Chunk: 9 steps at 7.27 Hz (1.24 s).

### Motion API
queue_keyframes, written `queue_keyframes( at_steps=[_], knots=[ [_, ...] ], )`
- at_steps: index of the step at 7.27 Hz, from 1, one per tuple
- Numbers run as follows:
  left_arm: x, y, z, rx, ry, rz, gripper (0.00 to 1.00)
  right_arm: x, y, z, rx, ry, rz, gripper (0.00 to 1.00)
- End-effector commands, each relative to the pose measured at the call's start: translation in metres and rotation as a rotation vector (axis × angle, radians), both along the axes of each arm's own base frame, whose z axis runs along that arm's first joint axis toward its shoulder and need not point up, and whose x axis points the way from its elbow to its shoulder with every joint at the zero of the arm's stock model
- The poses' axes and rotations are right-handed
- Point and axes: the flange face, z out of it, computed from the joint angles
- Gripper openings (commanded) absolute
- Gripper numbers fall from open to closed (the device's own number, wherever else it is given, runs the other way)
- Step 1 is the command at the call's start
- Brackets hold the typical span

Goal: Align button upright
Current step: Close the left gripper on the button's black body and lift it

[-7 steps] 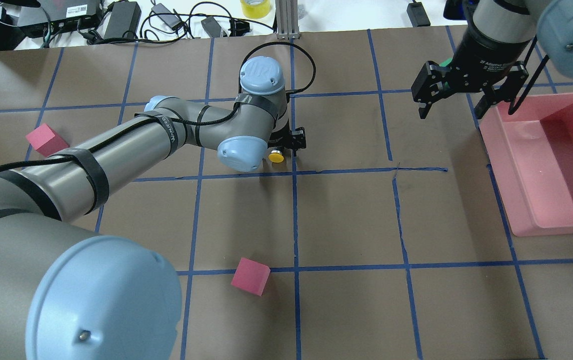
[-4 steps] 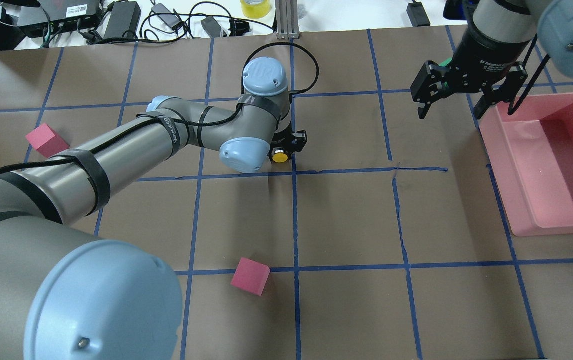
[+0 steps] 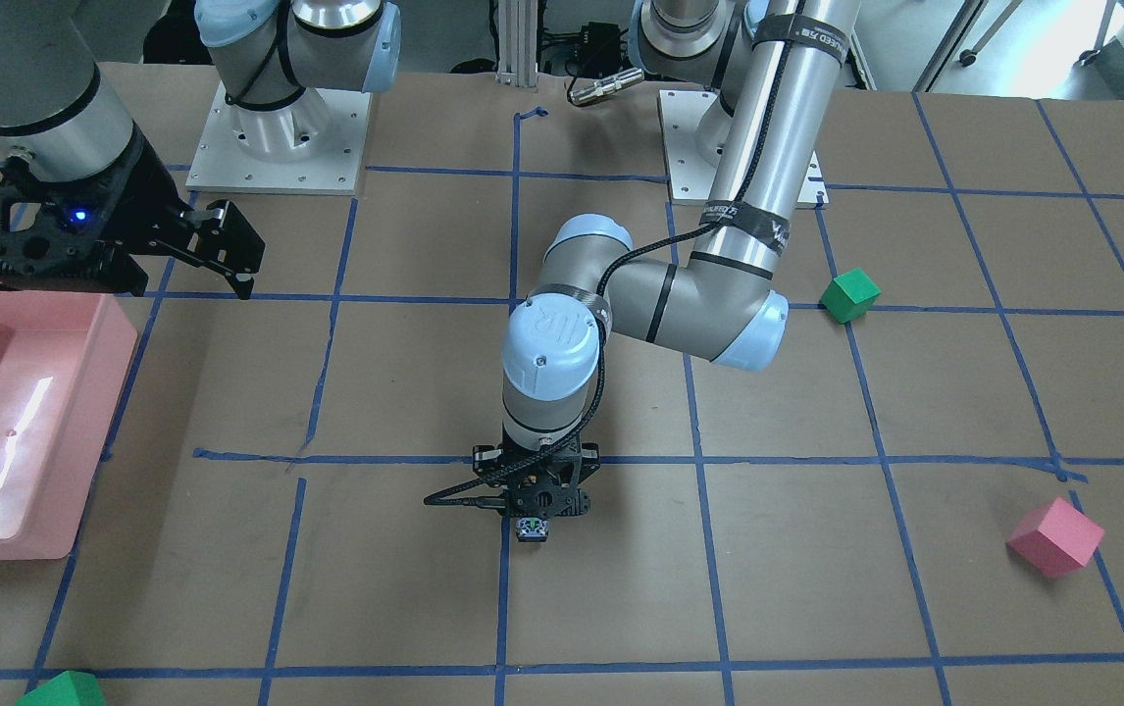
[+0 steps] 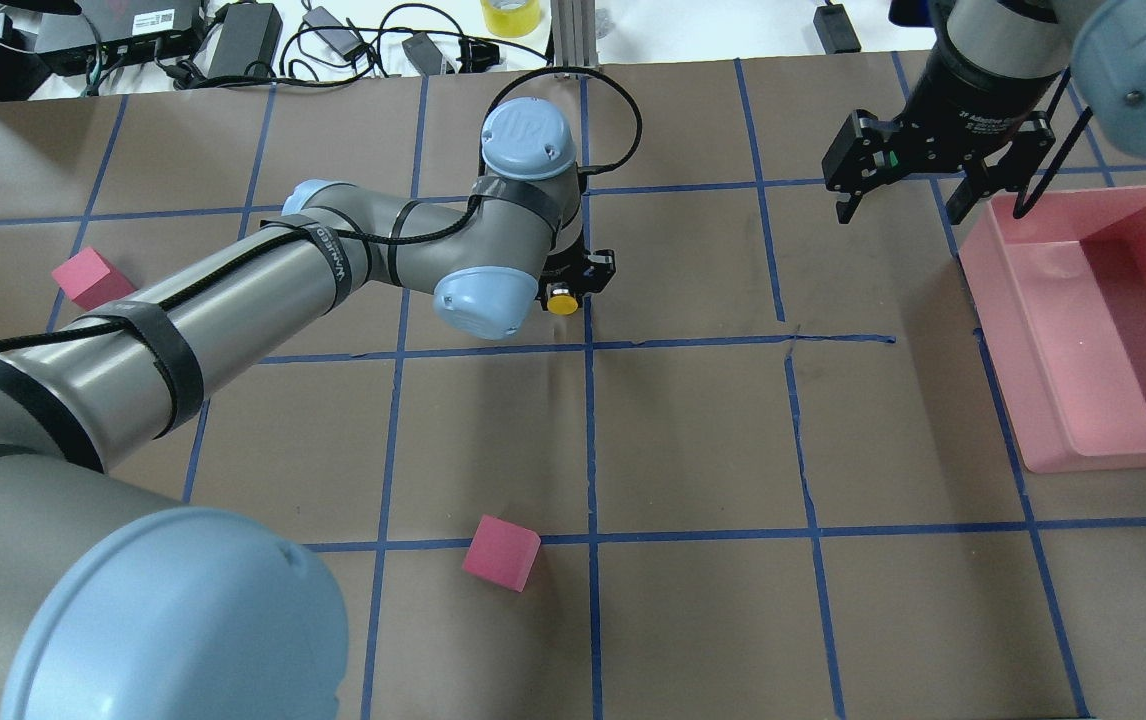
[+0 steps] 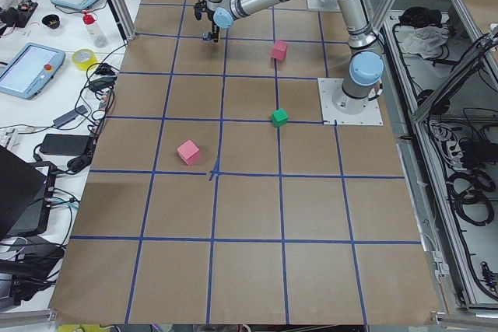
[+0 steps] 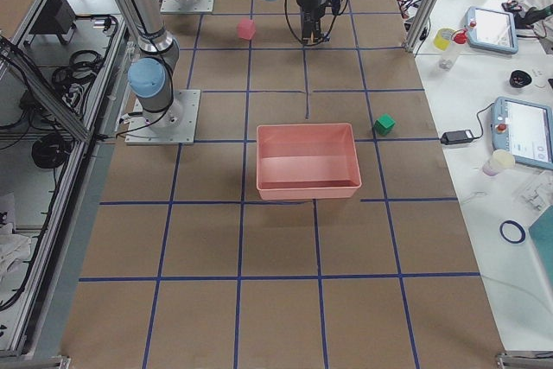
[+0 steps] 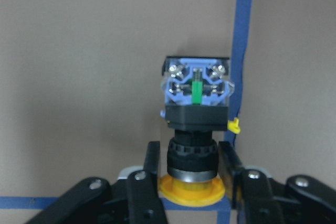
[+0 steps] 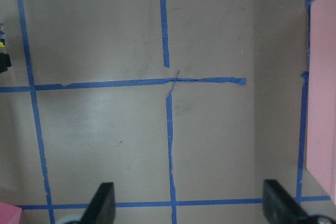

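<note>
Button [image 7: 193,114]: sits clamped across its black ribbed neck by the left gripper [image 7: 190,149], narrowed onto it just above the yellow cap. Hangs low over the brown paper [image 7: 79,51], just beside a blue tape line [image 7: 244,51] near the table's middle; cannot tell whether touching the paper or just clear of it. Points the blue terminal block, with silvery screws and a green centre, away from the wrist, cap nearest the palm. Seems gripped at the neck to leave both ends free, probably for tipping the body until the cap faces up. Holds nothing in the right gripper [image 8: 190,205], spread wide, hovering well apart beside the pink bin [image 4: 1113,330], likely parked out of the way.
</note>
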Motion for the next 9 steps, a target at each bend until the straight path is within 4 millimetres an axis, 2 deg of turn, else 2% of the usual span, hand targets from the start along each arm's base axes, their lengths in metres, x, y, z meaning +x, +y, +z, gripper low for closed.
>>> queue_keyframes(
  at_steps=[1, 3, 4, 5, 7, 9],
  knots=[
    [0.012, -0.002, 0.026, 0.022, -0.09, -0.038, 0.03, 0.0, -0.001, -0.001, -0.004, -0.007, -0.001, 1.0],
    [0.023, -0.015, 0.052, 0.084, -0.182, -0.153, 0.0, 0.0, 0.001, 0.0, -0.002, -0.009, -0.003, 1.0],
    [0.033, -0.017, 0.058, 0.137, -0.308, -0.265, 0.0, 0.0, 0.001, 0.001, -0.007, -0.007, -0.001, 1.0],
    [0.036, -0.014, 0.064, 0.174, -0.332, -0.362, 0.0, -0.001, 0.001, -0.001, 0.004, -0.005, -0.003, 1.0],
    [0.04, -0.005, 0.056, 0.289, -0.343, -0.559, 0.0, 0.0, 0.002, 0.002, -0.005, -0.007, -0.003, 1.0],
    [0.06, -0.001, 0.05, 0.452, -0.526, -0.818, 0.0, 0.0, 0.002, 0.002, -0.004, -0.008, -0.001, 1.0]
  ],
)
